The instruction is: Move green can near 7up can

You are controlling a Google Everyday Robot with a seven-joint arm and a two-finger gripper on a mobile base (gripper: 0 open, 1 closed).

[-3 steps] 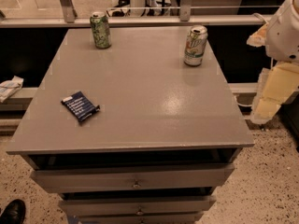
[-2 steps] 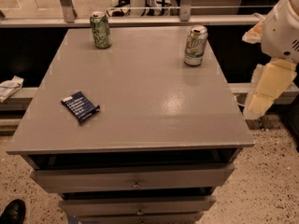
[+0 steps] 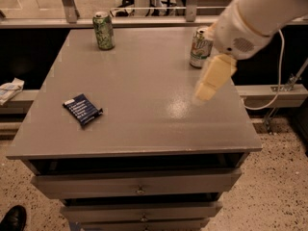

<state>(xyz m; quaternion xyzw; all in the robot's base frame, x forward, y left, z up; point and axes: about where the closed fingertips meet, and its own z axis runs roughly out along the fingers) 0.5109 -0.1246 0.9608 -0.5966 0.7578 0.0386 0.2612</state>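
The green can point(image 3: 103, 30), mottled green with a silver top, stands upright at the back left of the grey table point(image 3: 144, 124). The 7up can point(image 3: 198, 48), pale with green areas, stands upright at the back right; my arm covers its right side. My gripper point(image 3: 208, 89) hangs above the right part of the table, just in front of and to the right of the 7up can and far from the green can. It holds nothing that I can see.
A dark blue packet point(image 3: 83, 109) lies on the table's left front. Drawers point(image 3: 139, 186) sit under the tabletop. A metal rail point(image 3: 144, 18) runs behind the table. A white cable point(image 3: 276, 81) hangs at the right. A black shoe point(image 3: 13, 218) is at the bottom left.
My arm has swung left from beyond the table's right edge to over its right part, and now overlaps the 7up can. Both cans and the packet have not moved.
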